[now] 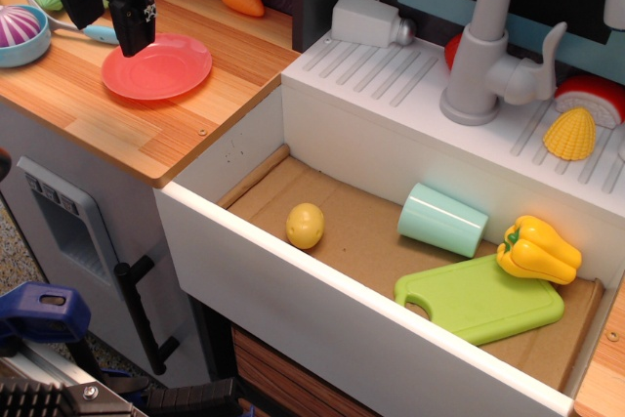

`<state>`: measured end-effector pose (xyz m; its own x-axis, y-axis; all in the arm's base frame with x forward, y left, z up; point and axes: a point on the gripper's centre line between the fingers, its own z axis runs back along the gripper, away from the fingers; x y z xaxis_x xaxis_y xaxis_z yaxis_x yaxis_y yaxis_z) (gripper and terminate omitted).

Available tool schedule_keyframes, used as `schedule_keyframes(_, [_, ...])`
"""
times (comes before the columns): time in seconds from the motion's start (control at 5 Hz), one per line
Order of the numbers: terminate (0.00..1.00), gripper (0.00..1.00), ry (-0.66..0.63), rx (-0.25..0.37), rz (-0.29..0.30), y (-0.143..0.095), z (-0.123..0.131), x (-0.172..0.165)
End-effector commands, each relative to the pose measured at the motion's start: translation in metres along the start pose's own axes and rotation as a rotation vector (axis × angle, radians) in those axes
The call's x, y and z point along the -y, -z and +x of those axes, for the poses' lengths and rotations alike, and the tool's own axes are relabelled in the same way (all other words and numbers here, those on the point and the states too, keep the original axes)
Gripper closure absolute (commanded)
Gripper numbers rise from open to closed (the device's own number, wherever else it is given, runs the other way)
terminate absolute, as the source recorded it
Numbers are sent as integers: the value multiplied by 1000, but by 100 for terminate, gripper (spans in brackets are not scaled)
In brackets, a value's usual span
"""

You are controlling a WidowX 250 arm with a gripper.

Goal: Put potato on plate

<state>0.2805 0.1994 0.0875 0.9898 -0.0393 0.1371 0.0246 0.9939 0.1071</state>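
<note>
The potato point(305, 226), a small pale-yellow egg shape, lies on the brown floor of the sink basin point(361, 241), near its front left. The coral-red plate point(166, 70) lies flat and empty on the wooden counter at the upper left. My black gripper point(134, 44) hangs over the plate's left rim, far up and left of the potato. It holds nothing that I can see. It shows as two dark jaws, and the gap between them is in view.
In the basin lie a mint cup point(442, 220) on its side, a green cutting board point(480, 298) and a yellow bell pepper point(538, 250). A grey faucet point(483, 56) and a corn piece point(571, 135) stand behind. A blue bowl point(21, 44) with an onion sits left of the plate.
</note>
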Motion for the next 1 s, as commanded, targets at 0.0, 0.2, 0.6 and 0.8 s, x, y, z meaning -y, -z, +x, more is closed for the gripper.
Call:
schedule_keyframes(0.0, [0,0,0,0,0,0,0,0])
schedule_keyframes(0.2, [0,0,-21,-14,24,2,16,44])
schedule_keyframes(0.6, [0,0,-57,3,47,8,34,130])
schedule_keyframes(0.8, [0,0,-103,-12,54,27,38,163])
